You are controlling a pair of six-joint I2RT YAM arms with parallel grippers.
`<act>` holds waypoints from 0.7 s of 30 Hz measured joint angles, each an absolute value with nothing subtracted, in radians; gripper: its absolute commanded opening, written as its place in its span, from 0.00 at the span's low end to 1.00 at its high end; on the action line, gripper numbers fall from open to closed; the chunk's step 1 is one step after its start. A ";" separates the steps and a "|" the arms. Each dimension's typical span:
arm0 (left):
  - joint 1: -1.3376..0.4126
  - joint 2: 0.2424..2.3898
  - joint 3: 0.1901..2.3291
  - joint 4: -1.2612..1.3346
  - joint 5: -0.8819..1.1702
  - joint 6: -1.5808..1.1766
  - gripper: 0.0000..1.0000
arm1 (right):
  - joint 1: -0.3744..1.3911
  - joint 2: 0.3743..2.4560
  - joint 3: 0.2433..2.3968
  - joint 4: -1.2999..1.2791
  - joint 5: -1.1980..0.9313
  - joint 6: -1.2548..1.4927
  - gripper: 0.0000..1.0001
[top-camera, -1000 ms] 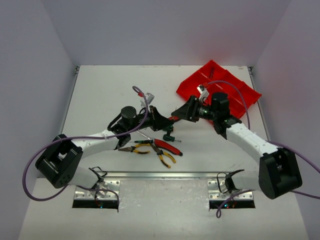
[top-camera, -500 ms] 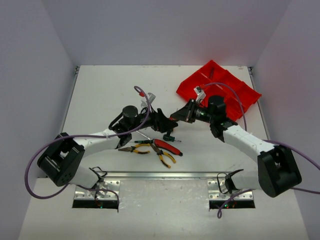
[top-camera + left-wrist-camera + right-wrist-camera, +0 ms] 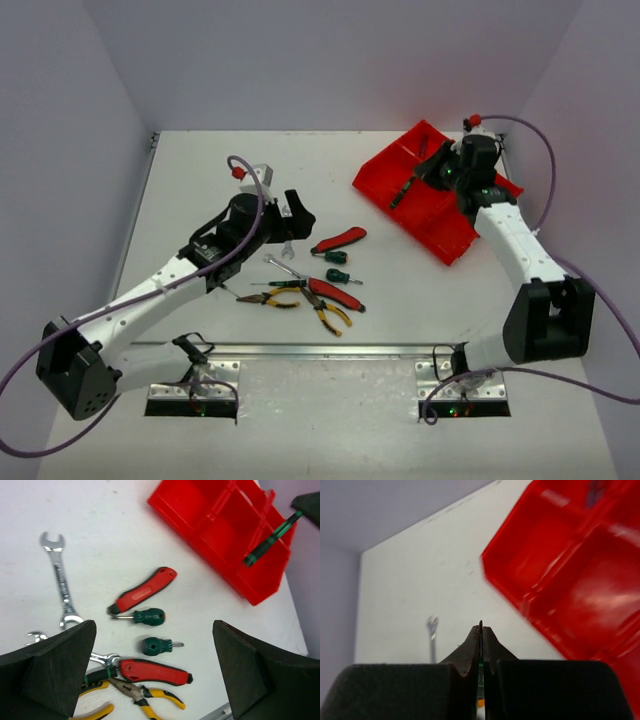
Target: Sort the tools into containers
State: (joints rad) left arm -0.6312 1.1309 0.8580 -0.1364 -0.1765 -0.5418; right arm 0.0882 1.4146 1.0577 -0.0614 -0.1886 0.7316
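My right gripper (image 3: 428, 173) hangs over the red tray (image 3: 455, 225), shut on a slim black screwdriver with green bands (image 3: 267, 540). In the right wrist view the jaws (image 3: 481, 630) are pressed together on a thin sliver of that screwdriver (image 3: 480, 664). My left gripper (image 3: 298, 215) is open and empty above the loose tools (image 3: 154, 625). Below it lie a red-handled tool (image 3: 142, 591), two short green screwdrivers (image 3: 147, 616) (image 3: 155, 646), another red-handled tool (image 3: 155, 670), yellow-handled pliers (image 3: 147, 701) and a silver wrench (image 3: 62, 585).
The tray's compartments (image 3: 200, 507) sit at the back right, close to the side wall (image 3: 590, 150). A second pair of yellow pliers (image 3: 268, 298) and another wrench (image 3: 281, 265) lie in the tool cluster. A metal rail (image 3: 330, 350) runs along the near table edge.
The two grippers met at mid-table. The left one opened and drew back to the left. The right one shut on the slim screwdriver and swung it back right over the tray.
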 measured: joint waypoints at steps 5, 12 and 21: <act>-0.631 1.023 0.913 -0.360 -0.288 -0.470 1.00 | -0.034 1.663 1.395 -0.179 0.093 0.618 0.00; -0.629 0.901 0.899 -0.552 -0.347 -0.365 1.00 | -0.093 1.997 1.747 -0.225 0.352 0.449 0.00; -0.629 0.819 0.827 -0.588 -0.372 -0.337 1.00 | -0.099 2.191 1.861 -0.230 0.389 0.370 0.11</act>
